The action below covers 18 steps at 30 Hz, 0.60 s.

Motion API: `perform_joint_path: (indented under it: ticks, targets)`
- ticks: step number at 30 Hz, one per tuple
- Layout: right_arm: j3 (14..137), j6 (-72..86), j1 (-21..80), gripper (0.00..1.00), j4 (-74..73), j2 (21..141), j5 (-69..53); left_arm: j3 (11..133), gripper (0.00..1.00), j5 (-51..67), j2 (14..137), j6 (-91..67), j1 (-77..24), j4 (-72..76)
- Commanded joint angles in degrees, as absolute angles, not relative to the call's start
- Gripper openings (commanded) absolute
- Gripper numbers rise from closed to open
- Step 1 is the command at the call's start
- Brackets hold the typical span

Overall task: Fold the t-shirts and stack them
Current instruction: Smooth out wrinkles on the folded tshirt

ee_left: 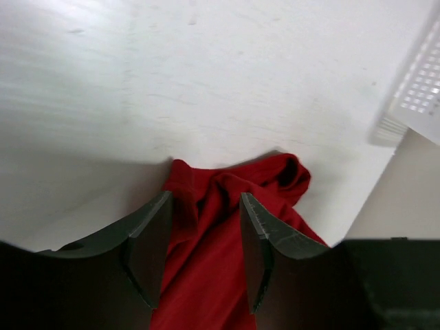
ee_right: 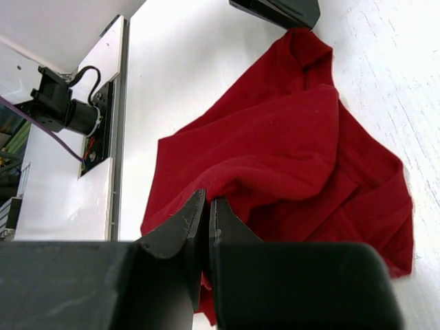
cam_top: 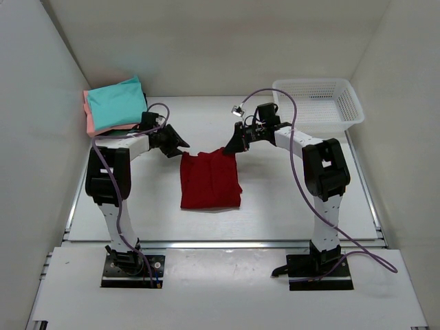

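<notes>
A dark red t-shirt lies partly folded on the table between the arms. My left gripper is at its far left corner. In the left wrist view its jaws stand apart with bunched red cloth between them. My right gripper is at the shirt's far right corner. In the right wrist view it is shut on a fold of the red shirt, lifting that edge. A teal shirt lies folded on a salmon-pink one at the far left. A dark shirt shows under them.
A white mesh basket stands at the far right of the table; its corner shows in the left wrist view. White walls close in the table on the left, back and right. The left gripper's tip shows in the right wrist view.
</notes>
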State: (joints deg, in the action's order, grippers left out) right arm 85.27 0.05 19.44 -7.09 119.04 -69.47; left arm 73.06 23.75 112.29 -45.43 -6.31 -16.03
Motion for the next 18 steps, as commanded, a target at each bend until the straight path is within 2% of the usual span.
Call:
perform_joint_path:
  ticks: [1, 4, 10, 18]
  targets:
    - [84.38, -0.09, 19.95, 0.00, -2.81, 117.78, -70.05, 76.54, 0.54, 27.59, 110.83, -46.85, -8.25, -10.46]
    - [83.68, 1.67, 19.78, 0.00, -2.46, 117.86, -70.22, 77.95, 0.53, 27.60, 112.67, -46.32, -9.22, -10.99]
    - [82.10, 2.37, 19.69, 0.00, -0.97, 117.16, -69.96, 82.52, 0.55, 20.05, 111.36, -42.11, -8.70, -17.22]
    - [81.82, 3.52, 19.34, 0.00, -0.70, 117.33, -70.49, 89.12, 0.54, 24.26, 119.35, -39.46, -12.39, -22.67]
